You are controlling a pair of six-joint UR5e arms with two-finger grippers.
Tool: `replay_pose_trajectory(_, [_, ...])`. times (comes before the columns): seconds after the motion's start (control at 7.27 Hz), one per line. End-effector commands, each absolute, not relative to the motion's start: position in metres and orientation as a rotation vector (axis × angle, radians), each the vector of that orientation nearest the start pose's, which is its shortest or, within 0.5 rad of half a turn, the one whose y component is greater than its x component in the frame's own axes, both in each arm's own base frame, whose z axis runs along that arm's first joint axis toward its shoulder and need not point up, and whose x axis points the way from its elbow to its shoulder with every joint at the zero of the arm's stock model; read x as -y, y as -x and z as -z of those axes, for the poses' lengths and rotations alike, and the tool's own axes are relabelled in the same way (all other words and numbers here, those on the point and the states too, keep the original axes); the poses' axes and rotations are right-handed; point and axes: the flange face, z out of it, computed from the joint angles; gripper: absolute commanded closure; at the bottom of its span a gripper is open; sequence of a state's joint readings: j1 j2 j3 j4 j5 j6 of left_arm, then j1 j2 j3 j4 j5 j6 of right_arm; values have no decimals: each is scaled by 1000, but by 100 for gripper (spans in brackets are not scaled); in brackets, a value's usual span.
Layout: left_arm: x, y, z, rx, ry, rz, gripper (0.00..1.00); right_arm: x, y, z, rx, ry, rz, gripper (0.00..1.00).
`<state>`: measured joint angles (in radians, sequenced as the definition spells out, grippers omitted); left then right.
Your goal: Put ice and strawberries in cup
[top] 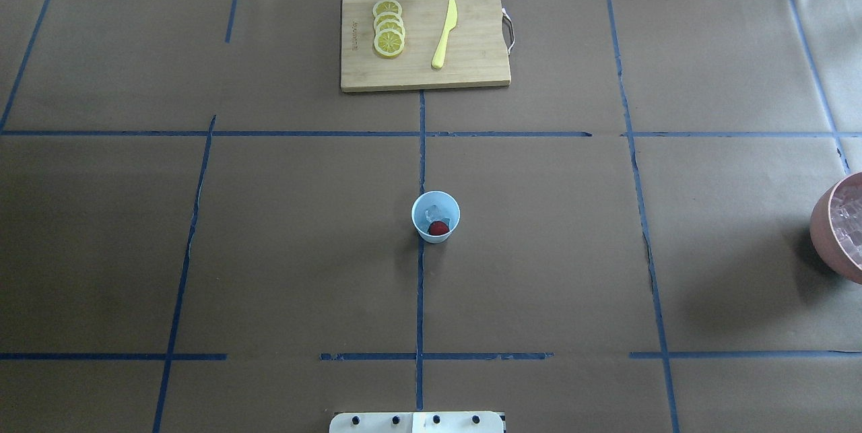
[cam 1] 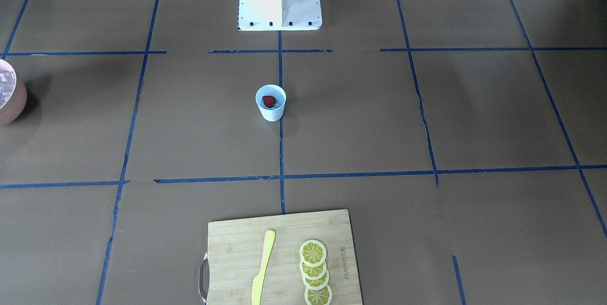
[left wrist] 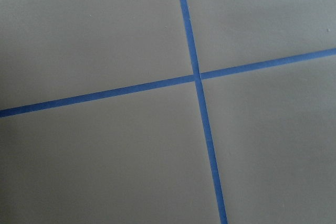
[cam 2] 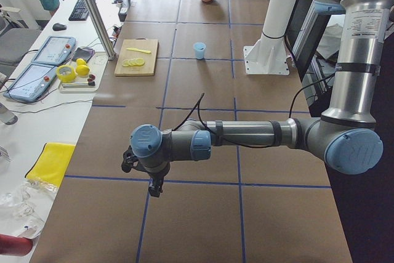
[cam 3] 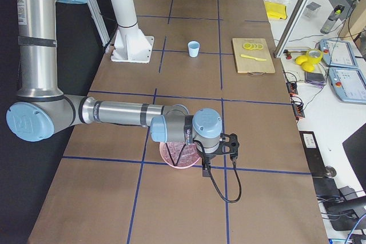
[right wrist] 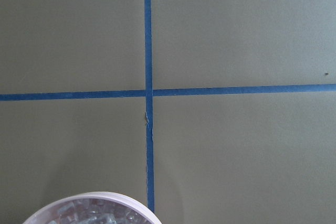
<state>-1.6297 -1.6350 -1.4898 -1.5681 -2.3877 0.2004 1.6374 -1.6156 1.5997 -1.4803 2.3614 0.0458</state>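
Note:
The small pale-blue cup (cam 1: 271,102) stands upright at the table's middle, on a blue tape line; it also shows in the overhead view (top: 436,216). One red strawberry (top: 438,228) lies inside it beside a clear ice cube (top: 434,212). More ice (top: 850,217) fills the pink bowl (top: 825,231) at the table's right end. My left gripper (cam 2: 154,186) hangs over bare table far from the cup. My right gripper (cam 3: 206,170) hangs beside the bowl (cam 3: 171,155). Both show only in side views, and both are open. The wrist views show no fingers.
A wooden cutting board (top: 471,62) at the far edge holds several lemon slices (top: 388,27) and a yellow knife (top: 444,33). The robot's white base (cam 1: 280,1) stands at the near edge. Blue tape lines grid the brown table.

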Motion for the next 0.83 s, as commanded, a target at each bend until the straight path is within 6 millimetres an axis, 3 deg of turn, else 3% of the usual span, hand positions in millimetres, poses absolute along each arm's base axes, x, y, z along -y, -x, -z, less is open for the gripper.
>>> replay_pose_trajectory(0.0, [518, 96, -666, -731, -97, -69, 0, 472, -94, -656, 791, -78, -77, 0])
replay_pose_trajectory(0.69, [514, 92, -668, -777, -76, -57, 0, 472, -94, -656, 792, -78, -77, 0])
